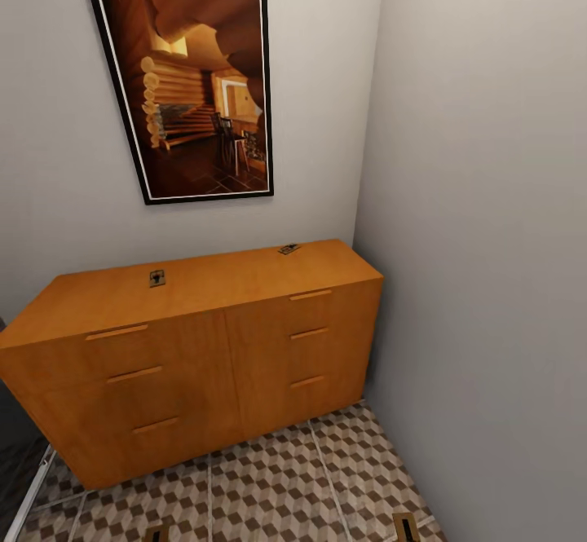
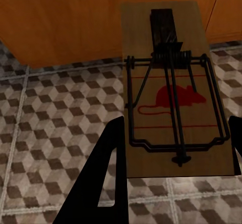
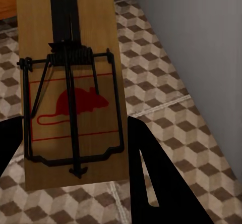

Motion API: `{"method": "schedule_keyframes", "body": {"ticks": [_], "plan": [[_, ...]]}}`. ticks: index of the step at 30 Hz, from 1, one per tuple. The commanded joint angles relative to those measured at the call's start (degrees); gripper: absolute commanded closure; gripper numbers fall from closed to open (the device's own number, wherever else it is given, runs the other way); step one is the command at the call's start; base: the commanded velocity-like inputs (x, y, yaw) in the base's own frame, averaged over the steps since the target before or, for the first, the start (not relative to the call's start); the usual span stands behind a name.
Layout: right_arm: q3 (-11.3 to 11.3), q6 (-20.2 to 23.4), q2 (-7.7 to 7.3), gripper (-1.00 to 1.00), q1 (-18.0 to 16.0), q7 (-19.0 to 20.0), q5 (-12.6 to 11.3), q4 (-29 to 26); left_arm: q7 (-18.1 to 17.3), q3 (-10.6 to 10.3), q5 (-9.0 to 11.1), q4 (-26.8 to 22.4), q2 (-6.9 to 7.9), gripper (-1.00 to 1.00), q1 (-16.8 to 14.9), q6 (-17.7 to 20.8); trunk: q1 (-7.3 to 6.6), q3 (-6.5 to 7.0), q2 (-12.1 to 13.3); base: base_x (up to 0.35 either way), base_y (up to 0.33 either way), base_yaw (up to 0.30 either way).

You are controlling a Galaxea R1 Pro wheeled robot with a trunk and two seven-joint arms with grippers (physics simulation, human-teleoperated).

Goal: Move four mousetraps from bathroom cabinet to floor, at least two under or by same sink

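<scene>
The orange-brown cabinet (image 1: 204, 363) stands against the wall, drawers closed. Two mousetraps lie on its top, one near the middle (image 1: 156, 278) and one at the back right (image 1: 289, 248). My left gripper (image 2: 174, 153) is shut on a third mousetrap (image 2: 171, 98), held above the bathroom floor (image 2: 50, 123) in front of the cabinet. My right gripper (image 3: 75, 158) is shut on a fourth mousetrap (image 3: 73, 93) over the floor tiles beside the grey wall. Both held traps peek in at the head view's lower edge (image 1: 157, 534) (image 1: 405, 526). The bathroom sink is out of view.
A framed picture (image 1: 191, 77) hangs above the cabinet. A grey wall (image 1: 489, 281) closes the right side, forming a narrow corner. A dark object (image 1: 16, 444) sits at the far left by the cabinet. Patterned tiles (image 1: 285, 485) lie between me and the cabinet.
</scene>
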Motion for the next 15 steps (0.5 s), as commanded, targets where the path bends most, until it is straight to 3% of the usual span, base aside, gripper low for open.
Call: {"method": "schedule_keyframes", "body": {"ticks": [1, 15], "plan": [[0.5, -0.1, -0.03, 1.00, 0.0, -0.3, -0.3, -0.1, 0.5, -0.5, 0.0, 0.2, -0.03, 1.00, -0.1, -0.2, 0.00, -0.06, 0.0, 0.000, 0.000, 0.000], [0.5, -0.3, 0.01, 1.00, 0.0, -0.3, -0.3, -0.1, 0.5, -0.6, 0.0, 0.2, -0.08, 1.00, -0.1, -0.2, 0.00, -0.06, 0.0, 0.000, 0.000, 0.000]]}}
